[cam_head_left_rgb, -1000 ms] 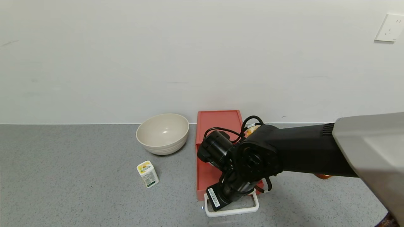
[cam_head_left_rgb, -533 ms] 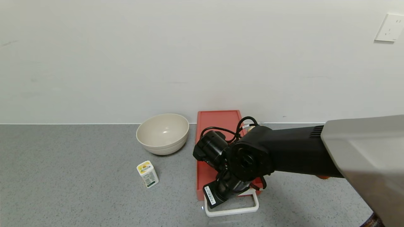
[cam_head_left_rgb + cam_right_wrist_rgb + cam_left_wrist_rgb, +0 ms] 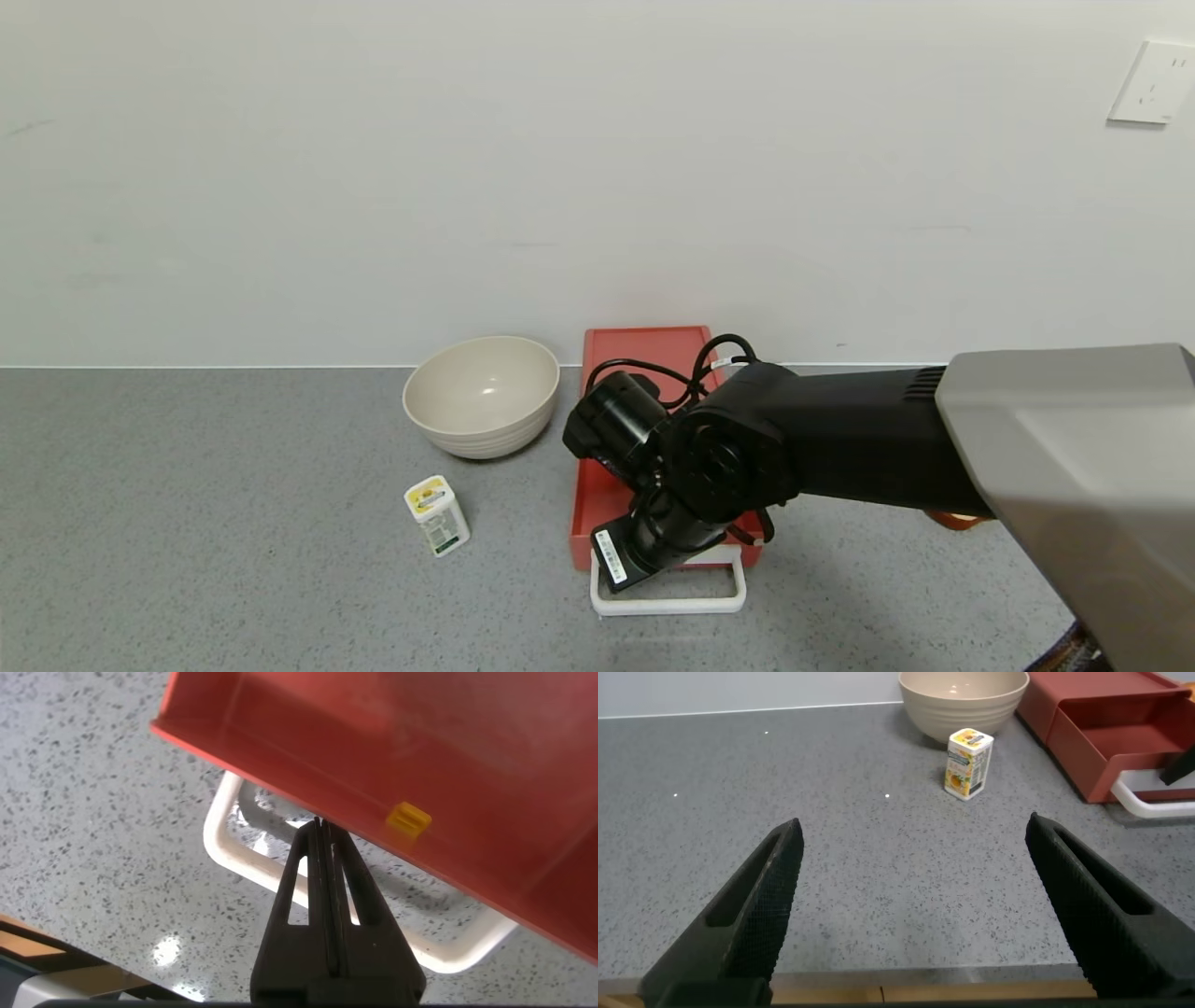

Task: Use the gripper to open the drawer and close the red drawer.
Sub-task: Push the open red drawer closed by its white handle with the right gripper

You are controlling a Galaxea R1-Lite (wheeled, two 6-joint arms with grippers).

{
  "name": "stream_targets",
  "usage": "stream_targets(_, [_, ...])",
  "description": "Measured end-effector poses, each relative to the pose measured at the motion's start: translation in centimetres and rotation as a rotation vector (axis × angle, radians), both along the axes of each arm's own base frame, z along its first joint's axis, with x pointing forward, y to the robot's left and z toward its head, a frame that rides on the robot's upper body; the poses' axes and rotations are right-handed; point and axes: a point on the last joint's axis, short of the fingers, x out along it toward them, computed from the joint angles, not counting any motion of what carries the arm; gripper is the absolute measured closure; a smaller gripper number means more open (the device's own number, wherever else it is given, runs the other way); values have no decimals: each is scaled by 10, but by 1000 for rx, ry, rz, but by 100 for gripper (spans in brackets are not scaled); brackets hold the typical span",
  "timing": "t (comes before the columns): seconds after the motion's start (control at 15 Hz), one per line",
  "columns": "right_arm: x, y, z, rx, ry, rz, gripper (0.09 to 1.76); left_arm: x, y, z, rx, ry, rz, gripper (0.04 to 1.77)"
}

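The salmon-red drawer [image 3: 644,350] stands against the wall with its tray [image 3: 597,509] pulled partly out and the white loop handle [image 3: 667,607] at the front. It also shows in the left wrist view [image 3: 1120,728]. My right arm's black wrist covers the tray in the head view. My right gripper [image 3: 320,826] is shut and empty. Its tips sit inside the handle loop [image 3: 234,849], against the tray's red front face [image 3: 374,756]. My left gripper [image 3: 913,826] is open and empty, held up over the counter's near edge, well left of the drawer.
A beige bowl [image 3: 481,392] stands just left of the drawer. A small white-and-yellow carton [image 3: 436,515] stands in front of the bowl. An orange thing [image 3: 952,520] peeks out under my right arm. The wall runs right behind the drawer.
My right gripper has moved toward the wall. The tray and its white handle have slid back into the red box with it.
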Motion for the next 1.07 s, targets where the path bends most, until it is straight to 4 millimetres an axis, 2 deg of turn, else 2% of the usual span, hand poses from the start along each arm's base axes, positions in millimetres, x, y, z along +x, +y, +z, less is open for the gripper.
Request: stream_targets(1.07, [39,-10,6,34,-117,-5,173,0,0,0,-1,0,0,9])
